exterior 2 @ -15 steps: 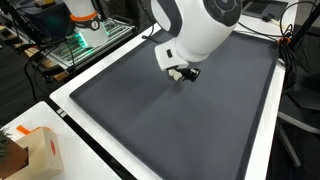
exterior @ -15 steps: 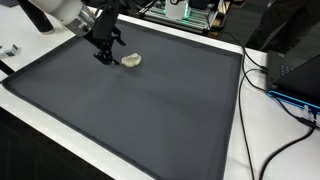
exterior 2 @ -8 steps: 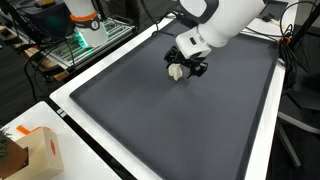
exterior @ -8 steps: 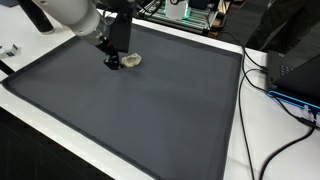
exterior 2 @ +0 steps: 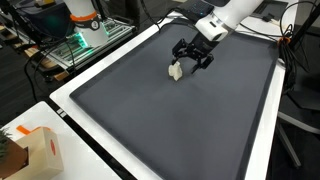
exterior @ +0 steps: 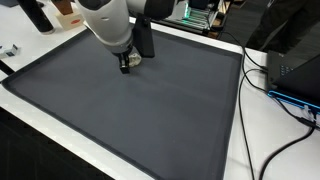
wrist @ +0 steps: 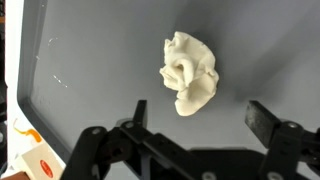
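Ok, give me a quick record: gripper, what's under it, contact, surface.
gripper: the gripper is open, jaws spread wide
nearest thing: white crumpled lump
position: in the wrist view the lump lies between the two fingers
contact: none visible; gaps on both sides
surface: dark grey mat, lump resting on it
held: nothing

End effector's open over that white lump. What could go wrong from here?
1. In the wrist view the white lump sits slightly nearer one finger of the open end effector; closing may nudge it aside.
2. It looks crumpled and uneven, so a pinch may catch only a fold.
3. Descending too far could drive the end effector into the dark mat.
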Robot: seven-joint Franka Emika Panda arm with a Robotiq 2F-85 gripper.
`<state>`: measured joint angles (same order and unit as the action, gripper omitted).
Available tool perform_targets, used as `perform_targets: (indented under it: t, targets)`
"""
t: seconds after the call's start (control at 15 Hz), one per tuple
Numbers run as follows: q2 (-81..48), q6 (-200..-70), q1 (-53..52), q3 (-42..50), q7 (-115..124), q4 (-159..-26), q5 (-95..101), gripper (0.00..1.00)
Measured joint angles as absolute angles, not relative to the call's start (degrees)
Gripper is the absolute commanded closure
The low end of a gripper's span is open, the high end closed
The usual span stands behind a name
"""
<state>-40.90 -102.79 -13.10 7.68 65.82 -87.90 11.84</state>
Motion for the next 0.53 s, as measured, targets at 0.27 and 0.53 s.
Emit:
perform_targets:
  t: [0.27,0.53]
  targets:
    - [-40.78,-102.91,-16.16,7.02,65.20,-88.71,19.40,0.00]
    - [-39.66,-105.18,-18.05,6.03,64.48,-91.79,25.38,0.00]
